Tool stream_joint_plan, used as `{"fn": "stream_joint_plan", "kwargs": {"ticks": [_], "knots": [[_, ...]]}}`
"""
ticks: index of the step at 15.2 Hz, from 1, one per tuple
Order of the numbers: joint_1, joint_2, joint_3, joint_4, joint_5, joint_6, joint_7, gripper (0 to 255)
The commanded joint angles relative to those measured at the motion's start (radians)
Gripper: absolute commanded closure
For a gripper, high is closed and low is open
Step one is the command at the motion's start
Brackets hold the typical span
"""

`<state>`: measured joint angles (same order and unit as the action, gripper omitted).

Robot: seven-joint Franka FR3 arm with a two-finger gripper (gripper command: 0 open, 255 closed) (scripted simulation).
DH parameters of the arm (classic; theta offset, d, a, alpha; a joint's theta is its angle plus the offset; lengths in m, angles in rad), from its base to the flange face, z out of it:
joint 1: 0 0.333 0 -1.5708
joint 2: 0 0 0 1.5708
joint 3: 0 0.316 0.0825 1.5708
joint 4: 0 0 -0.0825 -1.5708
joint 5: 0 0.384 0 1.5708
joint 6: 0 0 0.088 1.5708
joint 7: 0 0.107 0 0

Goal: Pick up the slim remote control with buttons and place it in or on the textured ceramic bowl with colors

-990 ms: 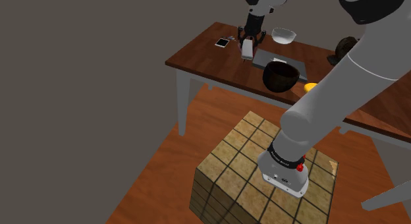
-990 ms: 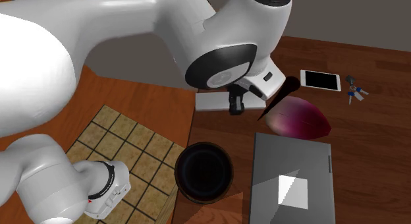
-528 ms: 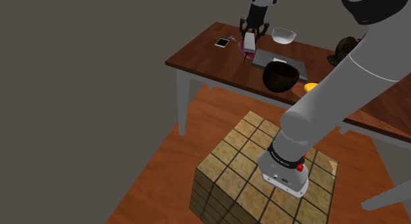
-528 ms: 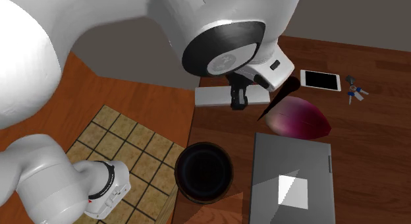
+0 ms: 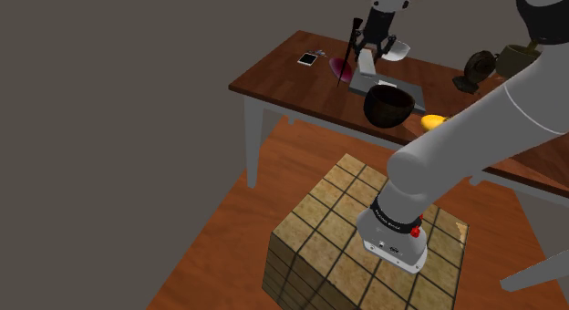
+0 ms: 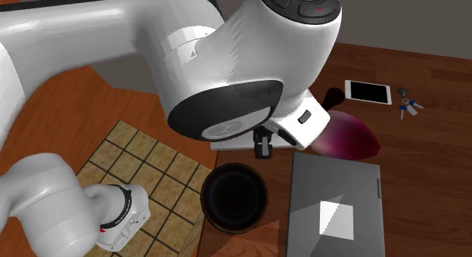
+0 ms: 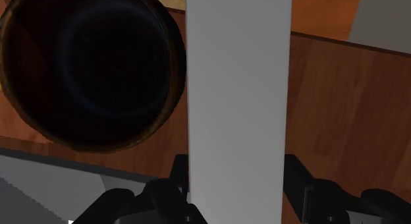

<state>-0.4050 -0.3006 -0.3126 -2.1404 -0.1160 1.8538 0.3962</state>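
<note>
- Gripper [image 7: 236, 183]: clamped on the remote [image 7: 237, 91]; one of the fingers [image 7: 296, 176] pressed against each long edge.
- Remote: plain pale slab, no buttons discernible, running straight out from between the fingers and well past their tips.
- Remote position: carried in the hand, up in the air above the table [image 6: 423, 180], touching nothing but the fingers.
- Dark bowl [image 7: 92, 71]: below the hand, upright on the table, off to one side of the remote's outer half; rim just beside the remote's long edge in the wrist view, not underneath it.
- Laptop [image 6: 333, 210]: closed, grey, flat on the table below the hand, next to the dark bowl.
- Magenta bowl [image 6: 349, 138]: on the table close beside the hand, on a different side from the dark bowl, partly hidden by the wrist.
- Phone [image 6: 368, 91] and keys [image 6: 408, 106]: beyond the magenta bowl from the hand, well apart from it.
- White bowl [image 5: 394, 50]: past the hand as seen from the shoulder view, at the laptop's far end.
- Arm: arched high over the table from the tiled stand [image 5: 365, 235], wrist pointing down.
</note>
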Motion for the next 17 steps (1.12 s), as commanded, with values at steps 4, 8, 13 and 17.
{"fn": "stream_joint_plan", "kwargs": {"ticks": [4,8,13,17], "knots": [[-0.052,-0.139,-0.041,-0.106,-0.058,-0.023,-0.065,255],[-0.100,-0.239,-0.080,-0.171,-0.108,-0.049,-0.124,255],[-0.122,-0.270,-0.105,-0.240,-0.134,-0.006,-0.145,255],[-0.125,-0.262,-0.116,-0.288,-0.141,0.049,-0.143,255]]}}
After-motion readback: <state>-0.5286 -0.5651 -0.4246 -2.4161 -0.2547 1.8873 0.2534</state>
